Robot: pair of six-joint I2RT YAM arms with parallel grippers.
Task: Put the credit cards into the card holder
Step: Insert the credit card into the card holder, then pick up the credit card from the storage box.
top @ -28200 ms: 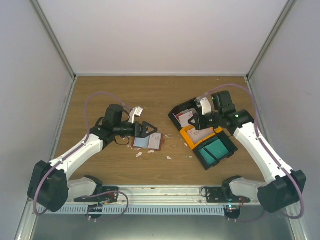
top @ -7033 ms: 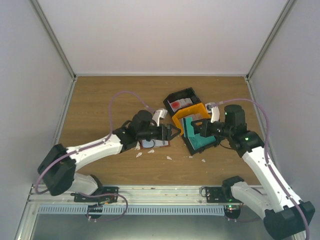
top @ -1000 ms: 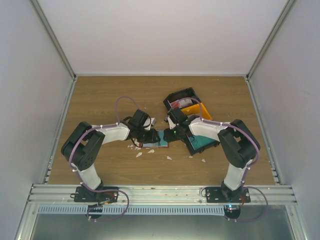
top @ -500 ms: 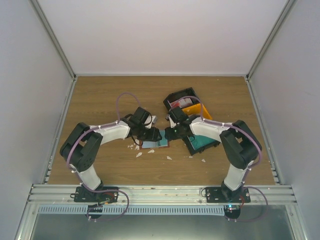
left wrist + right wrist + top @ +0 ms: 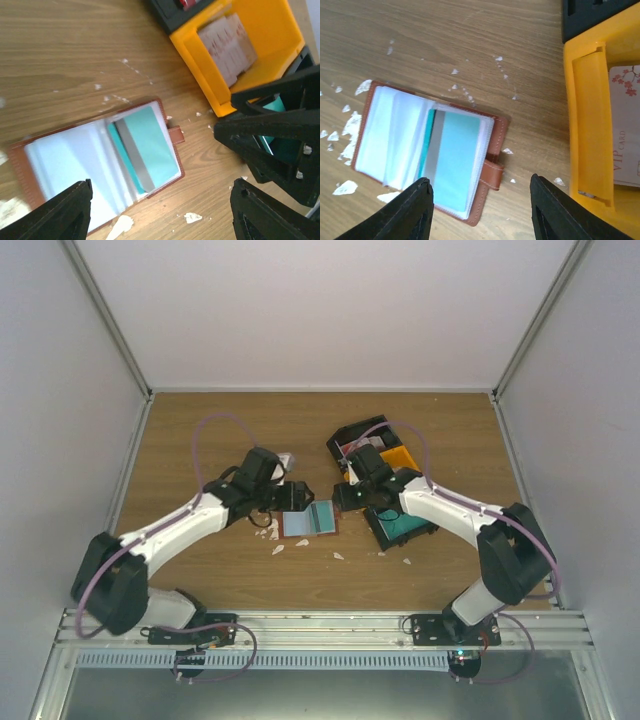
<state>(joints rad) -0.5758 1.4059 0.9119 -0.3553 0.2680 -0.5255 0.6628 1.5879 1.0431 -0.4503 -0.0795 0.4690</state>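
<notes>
The card holder lies open on the table between both arms, brown edges up, pale sleeves showing. A teal credit card with a grey stripe sits in its right-hand sleeve. My left gripper hovers open just left of and above the card holder, nothing between its fingers. My right gripper hovers open at the holder's right edge, also empty. More credit cards lie in the bins: a pinkish one and a flowered white one.
A yellow bin sits between two black bins, one at the back and one in front holding teal cards. White torn scraps litter the wood around the holder. The right gripper's black body is close to the left camera.
The right gripper has opened wider, the left one has closed somewhat, and both have drawn back from the card holder, the left one leftward, the right one rightward. The teal card stays in the holder's sleeve.
</notes>
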